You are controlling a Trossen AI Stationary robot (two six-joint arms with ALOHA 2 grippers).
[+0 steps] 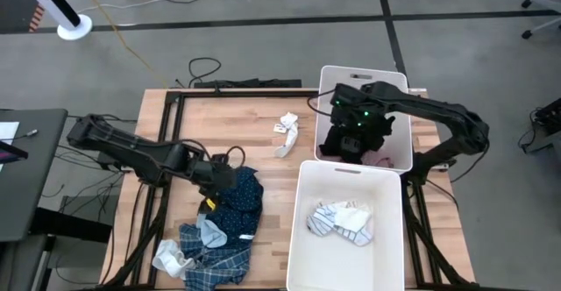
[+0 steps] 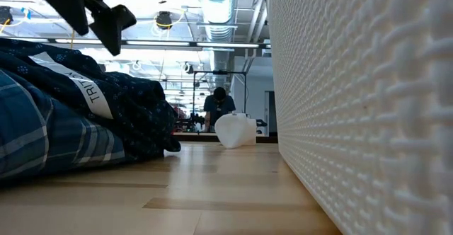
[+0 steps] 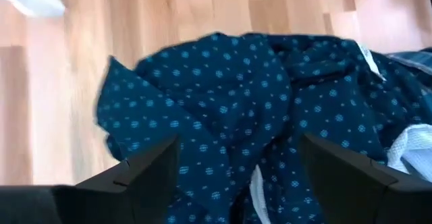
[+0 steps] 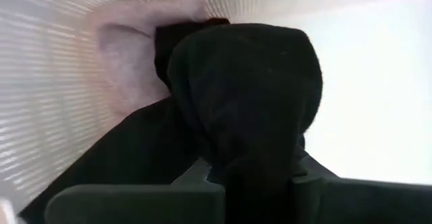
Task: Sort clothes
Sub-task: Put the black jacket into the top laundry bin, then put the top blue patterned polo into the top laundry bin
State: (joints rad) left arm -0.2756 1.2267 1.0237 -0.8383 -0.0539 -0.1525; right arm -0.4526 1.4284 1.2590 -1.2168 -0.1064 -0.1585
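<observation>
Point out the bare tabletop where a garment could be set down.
Bare wood runs along the table's far left, between its edge and the white sock. The near left is crowded by the navy dotted piece and blue plaid shirt. Two bins fill the right.

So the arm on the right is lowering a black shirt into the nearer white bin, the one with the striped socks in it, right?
Not quite. The right gripper holds the black shirt over the farther white bin, where a pink piece lies. The striped socks sit in the nearer bin. The high view shows it.
</observation>
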